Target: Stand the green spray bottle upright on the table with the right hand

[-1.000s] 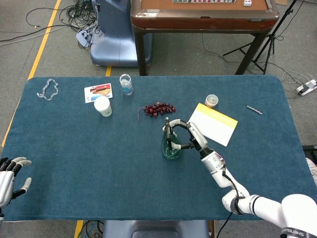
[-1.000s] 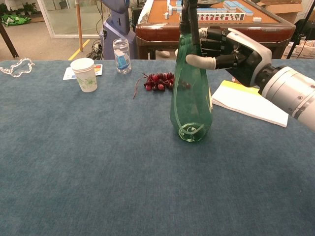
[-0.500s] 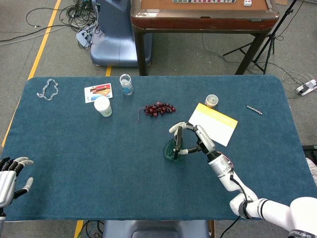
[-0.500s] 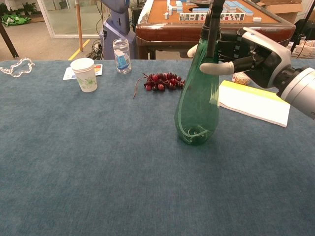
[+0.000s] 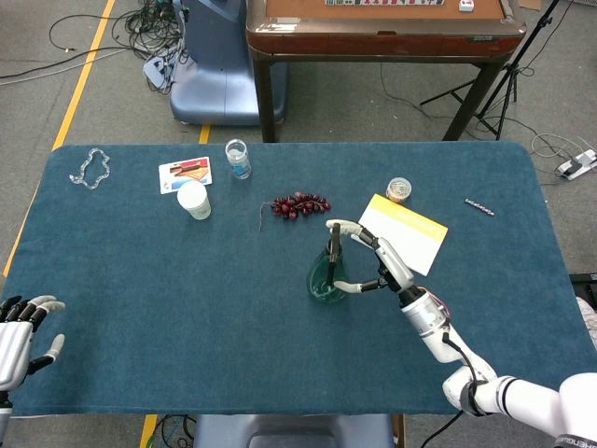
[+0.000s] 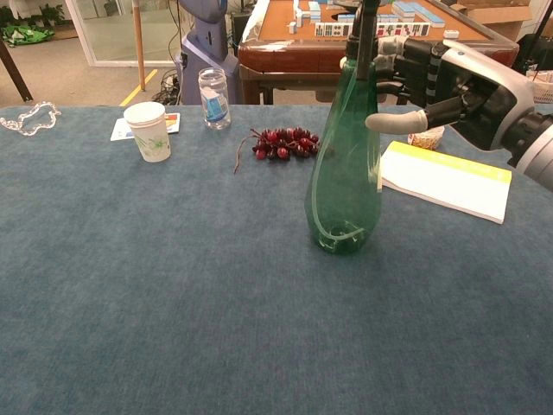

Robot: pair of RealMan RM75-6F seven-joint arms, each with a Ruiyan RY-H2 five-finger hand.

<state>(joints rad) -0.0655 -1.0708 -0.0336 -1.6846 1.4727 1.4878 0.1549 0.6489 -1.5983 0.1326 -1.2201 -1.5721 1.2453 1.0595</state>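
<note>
The green spray bottle [image 5: 324,277] [image 6: 346,173] stands on its base near the middle of the blue table [image 5: 168,308], its top leaning slightly toward my right hand. My right hand [image 5: 378,265] [image 6: 449,82] reaches in from the right and holds the bottle loosely. Its fingers curve around the black spray head and neck, and its thumb tip lies against the bottle's right side. My left hand [image 5: 23,329] hovers open off the table's front left corner, holding nothing.
A yellow-and-white notepad [image 5: 403,232] [image 6: 445,177] lies just right of the bottle, under my right arm. Dark grapes [image 5: 298,203] [image 6: 283,143] lie behind it. A paper cup [image 5: 194,199], a small jar [image 5: 238,159], a card [image 5: 185,173] and a chain [image 5: 90,168] sit at the back left.
The bottle shifted slightly right and tipped toward my right hand, then came back nearer upright. The right hand's fingers have spread wider around it. The left hand barely moved.
</note>
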